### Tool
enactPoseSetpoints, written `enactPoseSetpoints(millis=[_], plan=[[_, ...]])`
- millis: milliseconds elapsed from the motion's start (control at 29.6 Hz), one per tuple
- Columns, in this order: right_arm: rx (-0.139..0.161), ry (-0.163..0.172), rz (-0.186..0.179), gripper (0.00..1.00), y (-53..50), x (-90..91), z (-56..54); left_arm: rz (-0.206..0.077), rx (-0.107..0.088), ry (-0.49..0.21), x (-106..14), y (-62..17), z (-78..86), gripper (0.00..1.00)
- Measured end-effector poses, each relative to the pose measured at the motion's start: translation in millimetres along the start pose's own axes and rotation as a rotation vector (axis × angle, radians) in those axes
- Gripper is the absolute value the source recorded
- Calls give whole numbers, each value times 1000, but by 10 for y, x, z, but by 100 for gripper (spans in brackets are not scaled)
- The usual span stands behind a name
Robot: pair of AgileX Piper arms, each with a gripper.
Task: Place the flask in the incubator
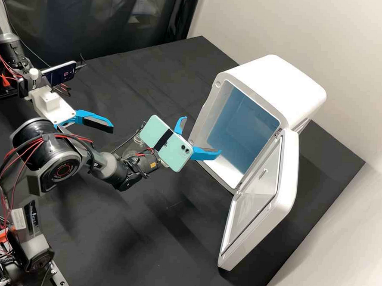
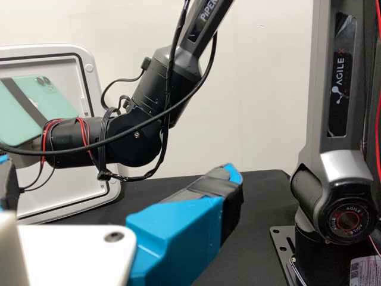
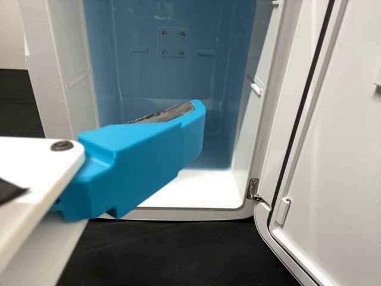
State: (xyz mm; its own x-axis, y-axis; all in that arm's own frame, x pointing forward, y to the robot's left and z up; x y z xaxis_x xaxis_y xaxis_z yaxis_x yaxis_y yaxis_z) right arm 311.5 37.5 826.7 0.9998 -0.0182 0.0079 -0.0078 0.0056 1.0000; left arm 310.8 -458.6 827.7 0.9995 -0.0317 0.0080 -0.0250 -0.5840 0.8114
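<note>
1. Incubator (image 1: 285, 86) – a white box, blue inside – stands at the right end of the black desk (image 1: 151, 231), with its door (image 1: 263, 195) swung wide open.
2. Spread wide and empty, the right fingers (image 1: 205, 152) hang just in front of the opening.
3. Parted and holding nothing, the left fingers (image 1: 98, 123) sit well back from the incubator.
4. What looks like the clear flask (image 1: 134, 140) stands on the desk between the two arms, behind the green phone (image 1: 167, 143) strapped to the right wrist – it is hard to make out.

A matte black bench (image 1: 151, 235) meets a plain white wall (image 1: 344, 36) along one side; a dark curtain (image 1: 99, 16) (faintly glossy, with folds) hangs behind its far edge.
</note>
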Motion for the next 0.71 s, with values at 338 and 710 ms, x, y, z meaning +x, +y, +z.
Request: enactPoseSetpoints(millis=[338, 710], plan=[[0, 0, 0, 100, 0, 0, 0, 0, 0, 0, 0, 0, 0, 100], [0, 0, 0, 100, 0, 0, 0, -89, -15, 51, -322, -224, -62, 100]])
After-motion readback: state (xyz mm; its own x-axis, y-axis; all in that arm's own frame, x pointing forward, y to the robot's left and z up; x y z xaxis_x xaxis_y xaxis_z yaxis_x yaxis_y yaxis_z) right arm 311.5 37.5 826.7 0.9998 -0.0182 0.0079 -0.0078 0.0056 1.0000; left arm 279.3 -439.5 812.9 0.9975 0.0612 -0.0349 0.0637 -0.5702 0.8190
